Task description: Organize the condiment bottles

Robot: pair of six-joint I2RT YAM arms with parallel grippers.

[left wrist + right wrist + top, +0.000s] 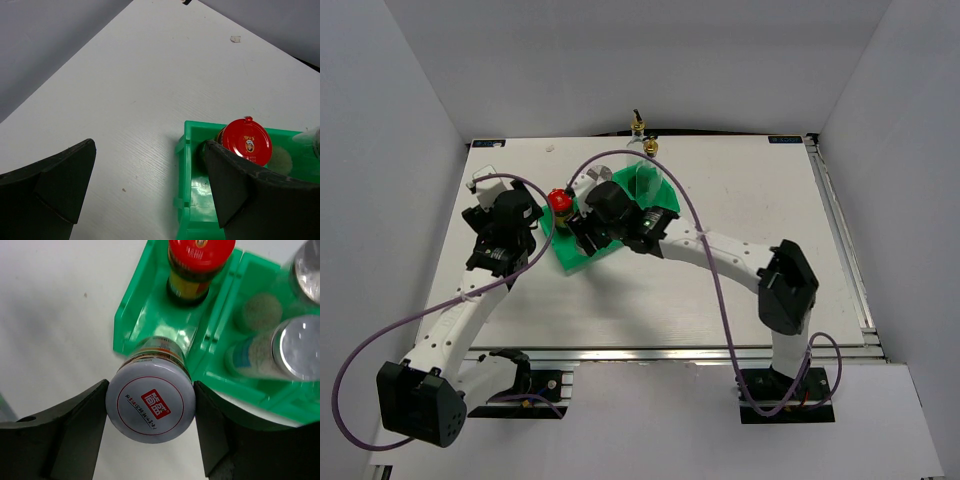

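Note:
My right gripper (pixel 150 405) is shut on a shaker jar with a pale lid and red logo (pixel 150 402), gripping the lid. The jar's base is in the near end of the green tray's (pixel 145 325) left compartment. The red-lidded jar (pixel 200 260) stands at that compartment's far end and also shows in the top view (pixel 560 200). Two silver-lidded shakers (pixel 299 347) (pixel 307 270) stand in the compartment beside it. My left gripper (pixel 150 192) is open and empty, just left of the tray's end (pixel 192 200) and the red-lidded jar (pixel 246 141). Two glass cruets (pixel 650 148) (pixel 638 125) stand behind the tray.
The green tray (pixel 575 258) lies at an angle left of the table's middle, with the right wrist over it and the left beside it. A small white scrap (pixel 235 38) lies on the table just ahead of the left gripper. Grey walls close in the table on three sides.

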